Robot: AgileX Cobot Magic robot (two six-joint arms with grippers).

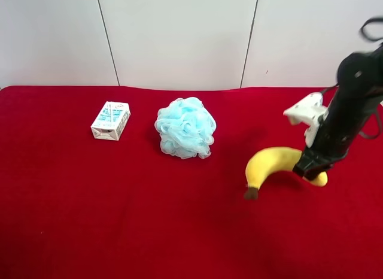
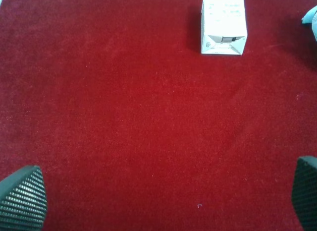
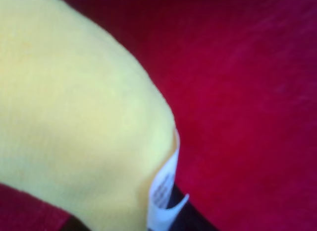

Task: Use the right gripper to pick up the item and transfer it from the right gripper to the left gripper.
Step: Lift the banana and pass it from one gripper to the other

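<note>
The yellow plush banana point(image 1: 276, 161) is at the right of the red cloth, brown stem tip toward the front. My right gripper point(image 1: 311, 170), on the white-mounted black arm, is shut on the banana near its far end. In the right wrist view the banana point(image 3: 74, 117) fills the left part of the frame, its white tag point(image 3: 163, 191) beside a black finger point(image 3: 190, 217). My left gripper point(image 2: 163, 201) is open and empty over bare cloth; it does not show in the exterior high view.
A light-blue mesh bath puff point(image 1: 185, 127) sits mid-cloth. A small white-and-blue carton point(image 1: 111, 120) lies to its left and also shows in the left wrist view point(image 2: 223, 25). The red cloth point(image 1: 119, 219) covers the table up to a white wall.
</note>
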